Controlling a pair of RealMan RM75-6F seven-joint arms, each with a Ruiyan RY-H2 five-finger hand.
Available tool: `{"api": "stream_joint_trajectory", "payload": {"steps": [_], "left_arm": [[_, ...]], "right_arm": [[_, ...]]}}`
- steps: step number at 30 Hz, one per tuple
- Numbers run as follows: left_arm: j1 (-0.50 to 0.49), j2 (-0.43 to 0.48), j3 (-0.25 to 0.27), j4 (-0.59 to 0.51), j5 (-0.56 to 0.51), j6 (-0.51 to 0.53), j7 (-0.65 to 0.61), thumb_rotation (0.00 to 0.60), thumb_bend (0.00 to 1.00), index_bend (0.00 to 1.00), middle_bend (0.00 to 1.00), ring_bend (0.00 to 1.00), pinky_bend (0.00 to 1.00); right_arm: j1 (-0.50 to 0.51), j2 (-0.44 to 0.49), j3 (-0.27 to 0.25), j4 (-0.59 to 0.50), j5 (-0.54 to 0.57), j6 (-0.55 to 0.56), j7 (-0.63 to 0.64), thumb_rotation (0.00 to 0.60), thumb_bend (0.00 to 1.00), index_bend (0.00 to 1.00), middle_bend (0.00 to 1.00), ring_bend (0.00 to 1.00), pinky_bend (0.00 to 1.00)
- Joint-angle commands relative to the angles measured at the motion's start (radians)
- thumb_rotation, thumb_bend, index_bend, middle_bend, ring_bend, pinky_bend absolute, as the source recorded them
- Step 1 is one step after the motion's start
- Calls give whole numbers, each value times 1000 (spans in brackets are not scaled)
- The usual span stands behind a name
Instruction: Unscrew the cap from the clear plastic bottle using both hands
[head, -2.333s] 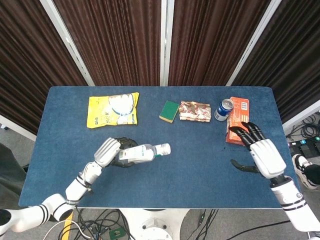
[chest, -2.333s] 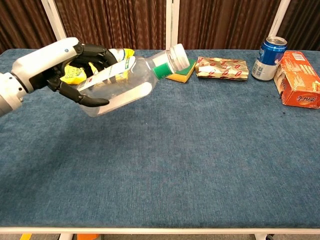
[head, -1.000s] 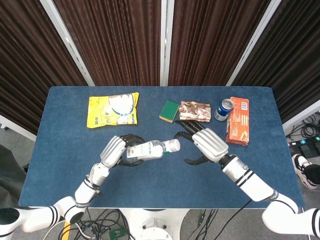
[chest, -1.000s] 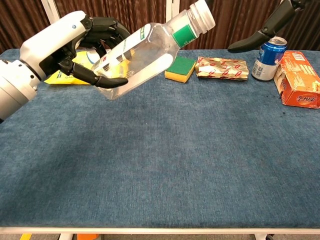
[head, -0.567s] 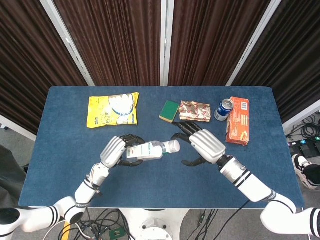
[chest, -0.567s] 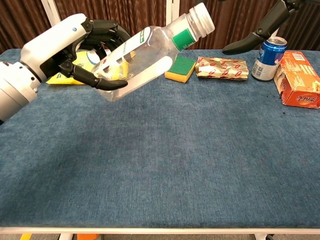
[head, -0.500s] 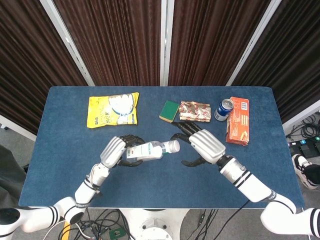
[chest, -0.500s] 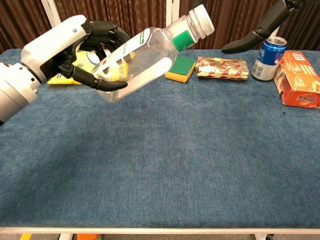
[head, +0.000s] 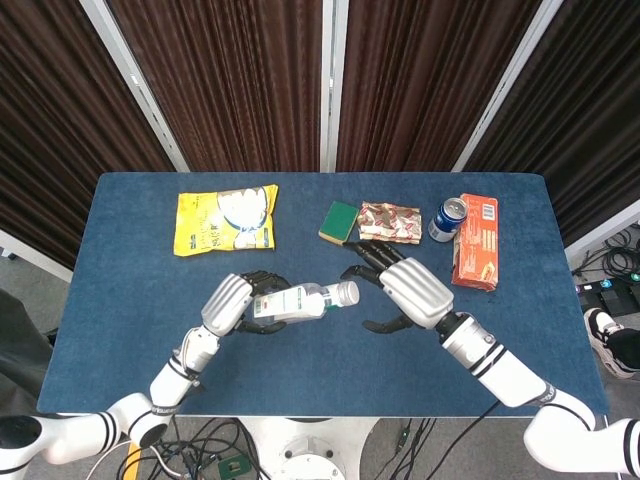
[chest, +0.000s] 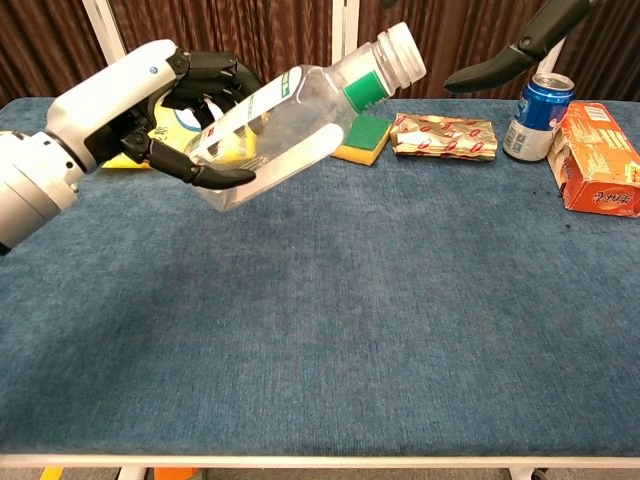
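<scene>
The left hand (chest: 150, 110) holds the clear bottle (chest: 285, 125) tilted above the surface (chest: 400, 300), cap (head: 347, 293) toward the right hand (head: 405, 292), whose fingers are spread wide and seemingly just short of the cap. A grip landing on the neck could twist the whole bottle loose.
</scene>
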Motion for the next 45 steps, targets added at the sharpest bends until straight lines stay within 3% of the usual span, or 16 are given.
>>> {"api": "stream_joint_trajectory", "payload": {"steps": [1, 11, 31, 45], "left_arm": [[1, -3, -1, 2, -1, 4, -7, 600, 348, 500, 493, 420, 533], [-1, 2, -6, -2, -2, 7, -3, 600, 349, 501, 493, 420, 533], [-3, -4, -1, 12, -7, -2, -11, 600, 349, 501, 491, 420, 533], [4, 2, 2, -6, 1, 15, -1, 600, 349, 501, 490, 420, 533]], "right_arm": [[0, -1, -1, 8, 14, -2, -1, 600, 101, 274, 7, 0, 0], [11, -7, -16, 17, 37, -28, -18, 600, 101, 272, 7, 0, 0], [-1, 7, -19, -22, -18, 18, -17, 600, 101, 272, 18, 0, 0], [9, 0, -27, 12, 39, -15, -37, 600, 101, 272, 18, 0, 0]]}}
